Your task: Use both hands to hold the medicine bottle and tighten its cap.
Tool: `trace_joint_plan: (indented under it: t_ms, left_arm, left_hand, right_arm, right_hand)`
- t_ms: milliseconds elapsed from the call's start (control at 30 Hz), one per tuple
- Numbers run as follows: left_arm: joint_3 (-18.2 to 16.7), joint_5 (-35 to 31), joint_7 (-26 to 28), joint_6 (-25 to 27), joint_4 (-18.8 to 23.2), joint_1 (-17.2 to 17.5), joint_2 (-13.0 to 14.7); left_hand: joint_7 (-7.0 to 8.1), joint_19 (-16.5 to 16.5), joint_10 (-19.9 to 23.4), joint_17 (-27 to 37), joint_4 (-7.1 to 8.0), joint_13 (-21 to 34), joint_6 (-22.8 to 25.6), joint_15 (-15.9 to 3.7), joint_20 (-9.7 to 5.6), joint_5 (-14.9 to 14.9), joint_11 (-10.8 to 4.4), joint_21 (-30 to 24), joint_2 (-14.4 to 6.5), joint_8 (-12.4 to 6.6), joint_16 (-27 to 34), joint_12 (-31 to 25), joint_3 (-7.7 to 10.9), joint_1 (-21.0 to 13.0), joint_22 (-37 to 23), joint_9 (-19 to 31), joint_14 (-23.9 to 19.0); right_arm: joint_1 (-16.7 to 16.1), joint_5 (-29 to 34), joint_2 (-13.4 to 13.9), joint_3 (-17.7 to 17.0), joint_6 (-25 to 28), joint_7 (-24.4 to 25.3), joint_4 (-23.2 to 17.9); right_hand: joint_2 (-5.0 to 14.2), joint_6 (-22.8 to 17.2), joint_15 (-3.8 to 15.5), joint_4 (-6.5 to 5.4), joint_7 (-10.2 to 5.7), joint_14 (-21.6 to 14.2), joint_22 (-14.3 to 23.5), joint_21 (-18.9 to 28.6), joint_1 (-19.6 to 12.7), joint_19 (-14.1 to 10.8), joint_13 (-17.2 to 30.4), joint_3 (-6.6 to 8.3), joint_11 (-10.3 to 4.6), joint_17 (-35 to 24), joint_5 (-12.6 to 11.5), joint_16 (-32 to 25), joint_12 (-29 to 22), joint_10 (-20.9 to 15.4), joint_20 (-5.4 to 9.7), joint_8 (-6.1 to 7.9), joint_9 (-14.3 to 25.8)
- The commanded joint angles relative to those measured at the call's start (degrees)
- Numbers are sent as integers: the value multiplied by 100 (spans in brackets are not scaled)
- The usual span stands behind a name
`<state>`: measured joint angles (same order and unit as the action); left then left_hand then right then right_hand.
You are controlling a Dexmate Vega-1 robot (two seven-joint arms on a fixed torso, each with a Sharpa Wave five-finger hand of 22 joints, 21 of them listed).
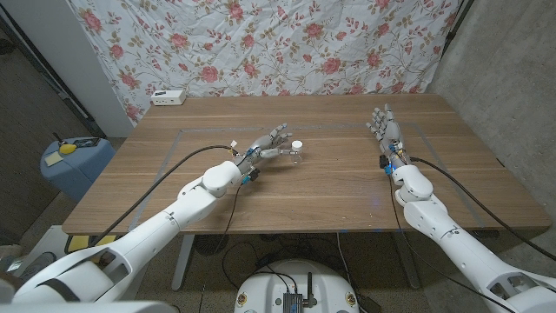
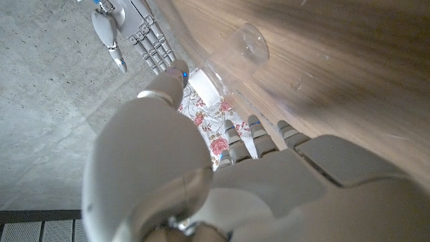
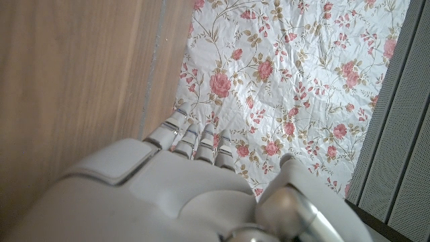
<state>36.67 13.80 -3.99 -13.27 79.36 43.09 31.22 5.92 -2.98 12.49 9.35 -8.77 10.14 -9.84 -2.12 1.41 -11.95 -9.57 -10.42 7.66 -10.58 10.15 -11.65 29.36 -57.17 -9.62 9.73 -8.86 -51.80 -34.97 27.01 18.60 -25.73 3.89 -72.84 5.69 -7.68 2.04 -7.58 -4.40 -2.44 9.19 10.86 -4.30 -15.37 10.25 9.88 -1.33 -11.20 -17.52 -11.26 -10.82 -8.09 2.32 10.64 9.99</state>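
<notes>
Medicine bottle [image 1: 297, 149], clear with a white cap, stood near the middle of the wooden table [image 1: 330, 187], just beyond your left hand [image 1: 265, 148]. That hand's fingers were spread toward it, holding nothing. Your right hand [image 1: 386, 129] waited well apart, fingers extended and apart, also holding nothing.

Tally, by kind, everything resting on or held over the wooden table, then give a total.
Robot hands: 2 (left hand, right hand)
Medicine bottles: 1 (medicine bottle)
White boxes: 1 (white box)
Total: 4
</notes>
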Motion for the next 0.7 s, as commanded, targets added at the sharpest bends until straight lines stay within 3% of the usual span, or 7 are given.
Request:
trace_joint_plan:
  t_ms: [33,567,667,700]
  left_arm:
    - [71,-94,-10,-148,-233,-38,-89]
    - [101,-105,-7,-140,-302,-39,-143]
    - [111,-88,-45,-134,-325,-49,-148]
    - [115,-86,-56,-133,-336,-53,-149]
  left_hand:
    - [-37,48,84,-4,-6,-6,-361,-967,-14,19,-3,-32,-6,-21,17,1,-53,-57,5,21,-86]
    - [-14,105,313,-3,-6,-6,-238,-966,-117,5,28,-23,-30,-69,25,-31,-181,-118,8,19,-238]
    - [-16,102,337,-3,-4,-6,-217,-968,-122,5,39,-19,-37,-73,26,-29,-201,-126,8,19,-266]
    - [-10,101,341,-3,-3,-6,-211,-969,-136,5,38,-19,-39,-74,25,-27,-206,-128,8,19,-271]
  right_arm:
    - [-51,35,-38,-1,-77,60,-28]
    - [-100,61,-61,-7,-126,112,-51]
    - [-86,57,-69,-4,-137,95,-28]
    - [-79,57,-75,-4,-147,89,-16]
  right_hand:
    - [14,-74,113,11,0,-68,33,-20,9,-25,20,9,-17,2,-28,-15,-23,-65,327,38,24]
    - [6,-96,120,13,-24,-69,33,-20,14,-24,21,5,-22,2,-39,-13,-22,-81,323,38,25]
    - [5,-115,119,13,-142,-72,33,-22,17,-20,22,5,-13,2,-44,-13,-22,-86,319,42,26]
    - [9,-161,120,11,-402,-72,33,-19,22,-23,22,6,-6,3,-52,-11,-19,-86,321,53,31]
